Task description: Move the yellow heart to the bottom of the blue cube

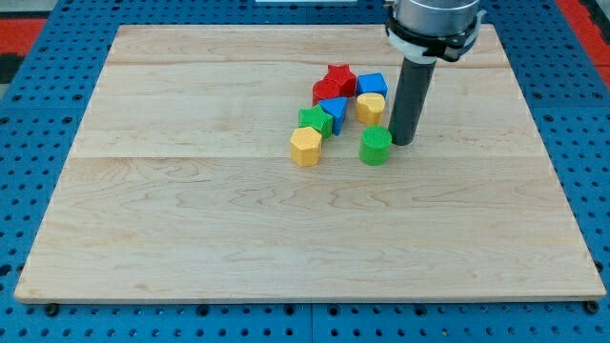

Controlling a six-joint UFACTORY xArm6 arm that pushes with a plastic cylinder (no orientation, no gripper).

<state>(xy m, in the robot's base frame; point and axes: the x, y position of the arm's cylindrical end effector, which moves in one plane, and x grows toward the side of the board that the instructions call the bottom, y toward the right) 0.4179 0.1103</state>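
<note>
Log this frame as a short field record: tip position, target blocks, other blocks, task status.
tip: my tip on the board, just right of the green block
yellow heart: directly below the blue cube, touching it
other blocks: red star, red block, blue block, green block, yellow block
status: heart appears placed

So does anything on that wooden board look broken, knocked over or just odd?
Nothing stands out. The blocks sit bunched near the board's top centre, undamaged. My tip rests just right of the green block, below the yellow heart.
</note>
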